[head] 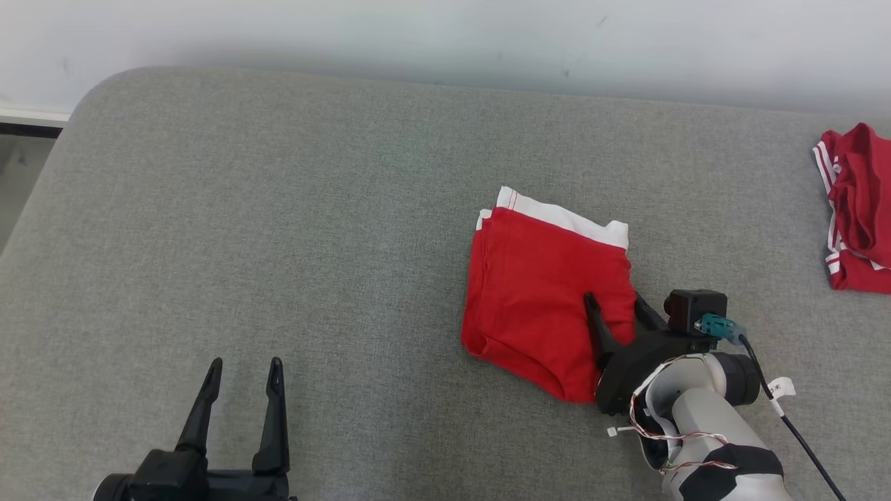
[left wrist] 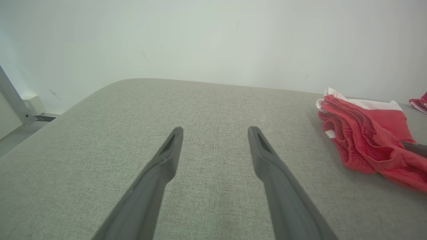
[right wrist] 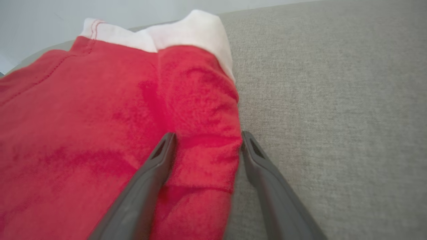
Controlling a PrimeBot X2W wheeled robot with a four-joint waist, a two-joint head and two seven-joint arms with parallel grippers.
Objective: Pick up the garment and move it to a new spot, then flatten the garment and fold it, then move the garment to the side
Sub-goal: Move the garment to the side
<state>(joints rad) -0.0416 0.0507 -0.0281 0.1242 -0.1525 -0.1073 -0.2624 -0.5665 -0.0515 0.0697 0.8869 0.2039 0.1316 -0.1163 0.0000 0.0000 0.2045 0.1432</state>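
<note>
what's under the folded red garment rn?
The garment lies on the grey padded surface, which shows all round it; anything else beneath is covered. The open right claw straddles its edge: one finger over it, one beside.

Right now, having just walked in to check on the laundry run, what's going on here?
The robot is handling a red garment with a white waistband, lying apparently folded on the grey padded surface. Its right gripper, open, straddles the garment's right edge without gripping it. The left gripper, also open, sits over bare surface to the left. A second red garment lies crumpled at the far right.
</note>
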